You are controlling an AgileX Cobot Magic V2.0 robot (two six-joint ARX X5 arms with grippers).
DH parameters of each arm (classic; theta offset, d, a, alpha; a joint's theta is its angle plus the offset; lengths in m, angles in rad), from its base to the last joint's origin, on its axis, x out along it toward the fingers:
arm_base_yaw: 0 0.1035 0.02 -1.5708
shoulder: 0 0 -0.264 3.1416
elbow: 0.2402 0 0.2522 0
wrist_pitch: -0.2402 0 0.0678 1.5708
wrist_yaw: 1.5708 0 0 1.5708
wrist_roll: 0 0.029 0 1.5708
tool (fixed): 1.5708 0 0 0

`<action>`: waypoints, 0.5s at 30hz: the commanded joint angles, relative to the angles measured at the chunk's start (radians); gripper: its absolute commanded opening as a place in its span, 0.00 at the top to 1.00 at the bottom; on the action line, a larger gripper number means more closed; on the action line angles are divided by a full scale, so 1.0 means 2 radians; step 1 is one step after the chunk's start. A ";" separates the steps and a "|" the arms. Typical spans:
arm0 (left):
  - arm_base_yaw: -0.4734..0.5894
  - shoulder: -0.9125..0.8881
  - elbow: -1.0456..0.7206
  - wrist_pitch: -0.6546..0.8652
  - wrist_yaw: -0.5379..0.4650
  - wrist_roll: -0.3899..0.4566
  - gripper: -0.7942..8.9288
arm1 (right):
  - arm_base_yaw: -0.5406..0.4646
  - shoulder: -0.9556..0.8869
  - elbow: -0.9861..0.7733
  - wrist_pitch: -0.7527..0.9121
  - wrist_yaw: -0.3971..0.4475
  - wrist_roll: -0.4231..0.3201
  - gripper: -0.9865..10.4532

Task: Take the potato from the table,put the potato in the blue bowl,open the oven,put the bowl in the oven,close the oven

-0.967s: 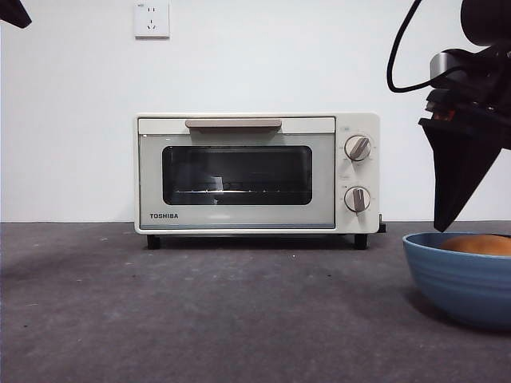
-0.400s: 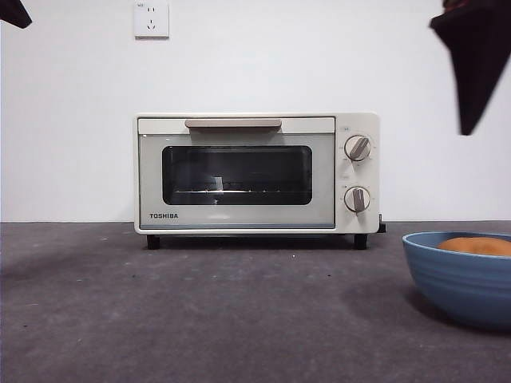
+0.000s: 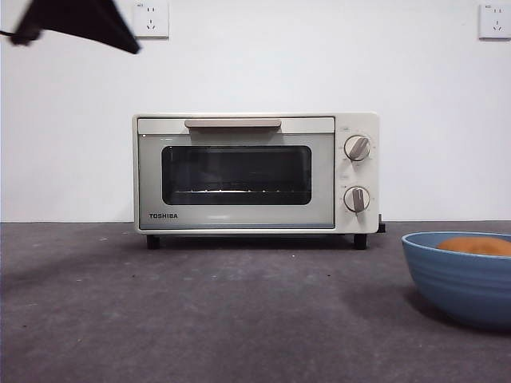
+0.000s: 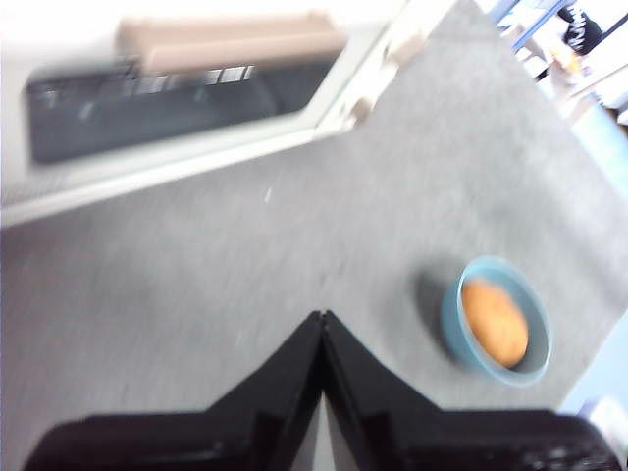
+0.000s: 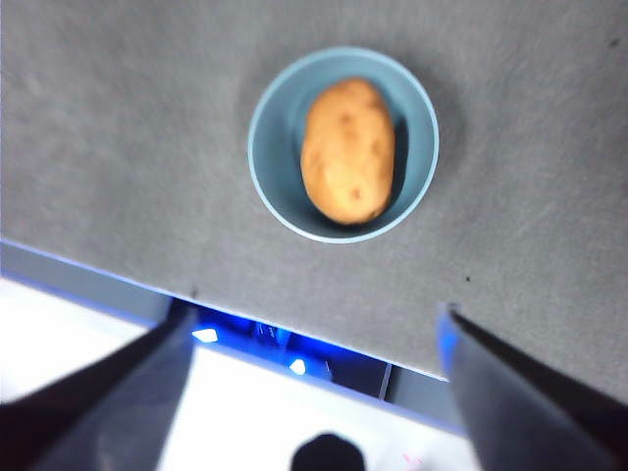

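The cream-white oven (image 3: 255,172) stands mid-table with its glass door shut and its beige handle (image 3: 233,124) on top. At the right edge sits the blue bowl (image 3: 455,279) with the potato (image 3: 477,245) lying in it. My right gripper (image 5: 314,316) hangs open high above the bowl (image 5: 270,147) and potato (image 5: 346,150), holding nothing; it is out of the front view. My left gripper (image 4: 322,319) is shut and empty, in the air in front of the oven's handle (image 4: 231,44), showing as a black tip (image 3: 80,20) at the top left.
The dark grey table (image 3: 200,311) spreads in front of the oven. Its near edge (image 5: 118,285) shows in the right wrist view, close to the bowl. White wall sockets (image 3: 152,19) are on the wall behind.
The right arm has risen from above the bowl and left the front view. The left arm's black tip has come further in at the top left.
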 commanded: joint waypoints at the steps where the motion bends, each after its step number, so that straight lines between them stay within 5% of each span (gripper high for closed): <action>1: -0.013 0.056 0.059 0.007 -0.005 -0.006 0.92 | 0.001 -0.031 0.001 -0.005 -0.002 0.035 0.92; 15: -0.049 0.311 0.354 -0.077 -0.098 0.046 0.92 | 0.001 -0.105 0.001 -0.012 -0.001 0.073 0.92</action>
